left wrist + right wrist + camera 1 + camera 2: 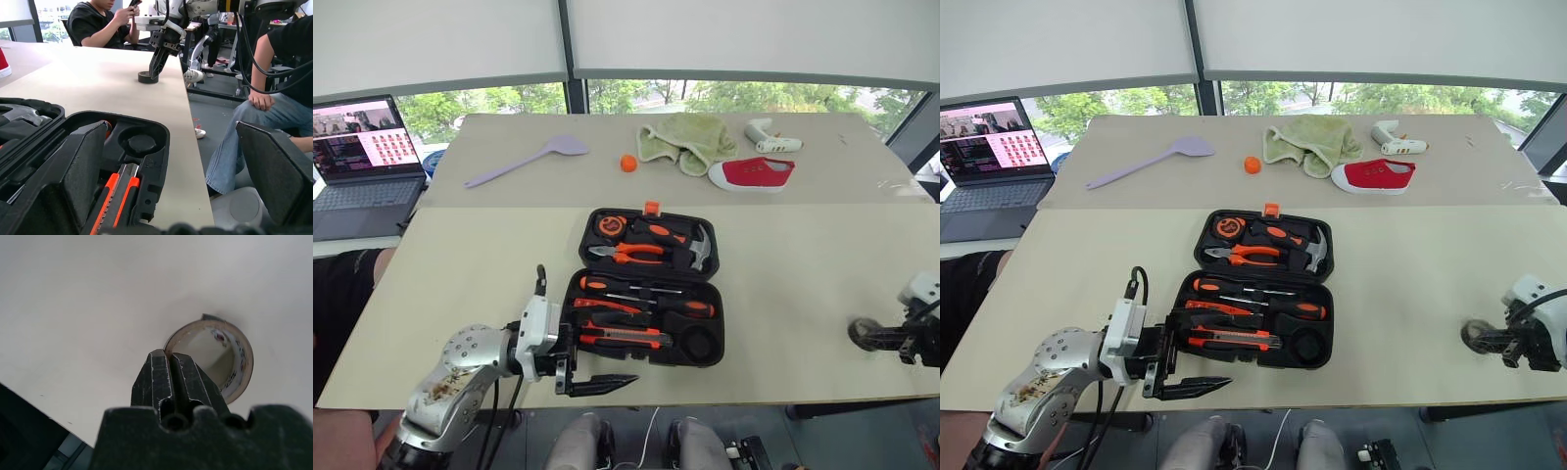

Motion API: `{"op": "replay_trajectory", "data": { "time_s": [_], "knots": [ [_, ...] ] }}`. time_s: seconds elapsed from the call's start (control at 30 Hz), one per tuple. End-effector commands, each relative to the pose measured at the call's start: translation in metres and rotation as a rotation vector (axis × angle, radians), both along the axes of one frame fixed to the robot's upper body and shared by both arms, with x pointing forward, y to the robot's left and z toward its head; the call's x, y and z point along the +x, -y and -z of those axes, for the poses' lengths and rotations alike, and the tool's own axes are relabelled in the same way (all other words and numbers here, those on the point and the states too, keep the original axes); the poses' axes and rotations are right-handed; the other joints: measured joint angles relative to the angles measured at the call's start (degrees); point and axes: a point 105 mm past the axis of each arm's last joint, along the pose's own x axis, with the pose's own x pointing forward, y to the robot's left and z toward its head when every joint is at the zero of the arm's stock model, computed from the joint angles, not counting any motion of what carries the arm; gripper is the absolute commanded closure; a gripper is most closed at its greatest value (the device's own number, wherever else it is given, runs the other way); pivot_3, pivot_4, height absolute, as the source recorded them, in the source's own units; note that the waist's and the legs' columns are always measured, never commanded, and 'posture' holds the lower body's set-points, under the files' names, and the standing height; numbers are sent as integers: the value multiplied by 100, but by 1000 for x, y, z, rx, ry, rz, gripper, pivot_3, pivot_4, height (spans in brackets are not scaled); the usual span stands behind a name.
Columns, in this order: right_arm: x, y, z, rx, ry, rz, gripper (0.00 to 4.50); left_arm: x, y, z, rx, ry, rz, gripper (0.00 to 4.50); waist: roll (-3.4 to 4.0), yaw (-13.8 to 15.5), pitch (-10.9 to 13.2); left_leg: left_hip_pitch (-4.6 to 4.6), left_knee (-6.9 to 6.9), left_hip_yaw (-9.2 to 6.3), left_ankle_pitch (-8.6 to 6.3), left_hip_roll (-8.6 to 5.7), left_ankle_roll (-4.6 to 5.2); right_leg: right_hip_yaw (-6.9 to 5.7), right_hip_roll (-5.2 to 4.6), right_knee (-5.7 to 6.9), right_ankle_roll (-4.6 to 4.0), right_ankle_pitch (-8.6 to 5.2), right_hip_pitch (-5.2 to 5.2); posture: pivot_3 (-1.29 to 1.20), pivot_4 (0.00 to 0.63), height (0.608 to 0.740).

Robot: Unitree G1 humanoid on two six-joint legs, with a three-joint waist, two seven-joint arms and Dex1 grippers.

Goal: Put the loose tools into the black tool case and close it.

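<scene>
**A:** Two pincers, status?

**B:** My left pincer (582, 360) is released, jaws wide, level at the lower-left corner of the black tool case (719, 328), lower centre of the head view. My right pincer (168, 357) is clenched, fingers (156, 377) pressed together, at the far right edge of the frame.

**A:** Holding anything?

**B:** Left: nothing. Right: the tips are at the rim of the tape roll (864, 333). Can't tell if the roll's wall is pinched between them.

**A:** Where is the roll?

**B:** Flat on the bench (489, 284), lower right of the frame, well apart from the case.

**A:** Case?

**B:** It lies open in the centre of the frame, lid half toward the top, orange latch (651, 207) on the top edge. In the near half: utility knife (625, 339) along the bottom edge, two black-and-orange screwdrivers (690, 307) (594, 284) and the slim orange tester (602, 305) above it. The round recess (700, 345) sits in the lower-right corner.

**A:** Other items?

**B:** Lilac spatula (524, 162) upper left. White gadget (771, 137), red shoe (752, 173) and green cloth (687, 140) top right.
</scene>
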Motion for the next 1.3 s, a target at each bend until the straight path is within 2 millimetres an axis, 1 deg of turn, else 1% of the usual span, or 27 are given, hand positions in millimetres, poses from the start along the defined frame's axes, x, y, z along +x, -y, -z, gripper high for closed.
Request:
{"op": "replay_trajectory", "data": {
  "time_s": [0.03,0.07,0.1,0.13,0.17,0.2,0.23,0.27,0.3,0.33,0.37,0.4,0.47,0.53,0.7,0.8,0.9,0.97,1.03,1.07,1.13,1.2,1.23,1.3],
  "knots": [
    [-5,-77,-40,90,10,-388,4470,1,-9,-6,-15,30,-35,0,13,-40,6,1,-1,0,0,1,-1,0,0,2,0,0,-1,0,150,740],
    [-4,-99,-48,144,19,-429,4470,2,-13,-5,-8,28,-52,0,17,-56,8,2,-3,1,1,5,-3,5,2,3,-1,0,-3,0,150,740],
    [-3,-113,-54,181,26,-443,4470,4,-16,-4,-5,26,-63,0,16,-79,9,3,-5,0,2,6,-5,6,2,3,-1,0,-3,0,150,740],
    [-4,-133,-59,230,28,-487,4470,4,-20,-2,4,25,-76,0,15,-81,11,7,-6,-2,3,13,-8,5,0,3,-4,1,-3,0,150,740],
    [-6,-146,-63,258,23,-520,4470,4,-23,-1,10,24,-84,0,9,-81,15,5,-7,-7,3,13,-11,3,-4,2,-5,1,-3,0,150,740],
    [-8,-154,-64,270,9,-541,4470,4,-25,0,15,23,-89,0,6,-73,16,6,-6,-10,3,14,-13,1,-5,1,-7,1,-4,0,150,740],
    [-11,-162,-65,280,-13,-566,4470,4,-27,1,18,22,-96,0,1,-38,19,1,-6,-15,-10,15,-38,-3,-10,-1,-11,2,-6,0,150,740],
    [-16,-170,-65,290,-42,-589,4470,4,-30,2,23,20,-103,0,-5,-3,22,0,-5,-23,-22,14,-59,-9,-11,-3,-12,2,-11,0,150,740],
    [-20,-178,-64,302,-67,-612,4470,4,-32,3,28,18,-110,0,-8,39,23,-3,-1,-35,-23,11,-58,-17,-12,-7,-11,1,-26,0,150,740],
    [-24,-191,-60,314,-96,-643,4470,3,-36,6,39,14,-121,0,-9,51,23,-9,1,-39,-26,4,-57,-24,-15,-8,-11,1,-30,0,150,740],
    [-24,-200,-52,298,-115,-661,4470,2,-39,9,55,11,-126,0,-12,44,23,-18,3,-37,-28,1,-53,-24,-18,-8,-9,3,-39,0,150,740],
    [-22,-206,-43,268,-128,-662,4470,1,-40,10,64,9,-128,0,-15,33,21,-31,4,-31,-29,0,-53,-17,-24,-8,-8,7,-58,0,150,740],
    [-18,-208,-29,202,-143,-661,4470,0,-40,11,68,11,-133,0,-17,30,21,-55,10,-27,-27,0,-53,-15,-30,-4,-9,12,-79,0,150,740],
    [-14,-205,-20,154,-148,-642,4470,0,-39,11,65,14,-139,0,-17,37,21,-61,15,-24,-24,-4,-49,-22,-20,1,-8,12,-84,0,150,740],
    [-13,-209,-11,128,-159,-634,4470,-3,-40,13,70,5,-163,0,-19,2,21,-62,20,-16,-23,-3,-47,-21,-11,2,-4,17,-82,0,150,740],
    [-8,-206,-2,70,-135,-622,4470,-3,-41,14,75,1,-183,0,-19,5,21,-62,19,-17,-23,-3,-47,-22,-10,4,-4,16,-82,0,150,740],
    [-2,-208,-1,65,-109,-609,4470,0,-44,13,74,0,-206,0,-20,7,20,-62,23,-16,-23,-4,-46,-22,-10,4,-2,18,-81,0,150,740],
    [-5,-213,-1,73,-116,-631,4470,4,-48,12,72,-1,-233,0,-21,-1,20,-62,25,-16,-23,-3,-47,-22,-8,4,0,19,-81,0,150,740],
    [-6,-219,-1,80,-114,-658,3763,11,-51,8,67,2,-264,0,-21,-6,20,-62,27,-16,-23,-3,-47,-21,-8,7,0,20,-81,0,150,740],
    [-9,-220,-1,79,-130,-679,3576,13,-53,6,65,3,-272,0,-21,-6,20,-61,27,-17,-22,-2,-48,-21,-7,9,-1,21,-81,0,150,740],
    [-10,-222,-5,106,-119,-705,2904,17,-56,3,66,6,-287,0,-21,-6,20,-61,29,-17,-21,-3,-49,-22,-5,11,-1,21,-81,0,150,740],
    [-12,-221,-15,140,-112,-734,2216,21,-61,1,76,8,-305,0,-21,-8,20,-62,28,-16,-18,-2,-43,-22,-4,10,-1,21,-81,0,150,740],
    [-10,-222,-22,169,-84,-743,1816,23,-64,0,83,6,-314,0,-21,-11,20,-62,27,-16,0,-2,-12,-23,-1,10,-1,21,-80,0,150,740],
    [-6,-221,-44,301,-30,-743,1193,27,-71,-1,99,8,-339,0,-23,-13,21,-63,26,-11,0,-2,-11,-18,-1,12,-1,21,-74,0,150,740]
  ]
}}
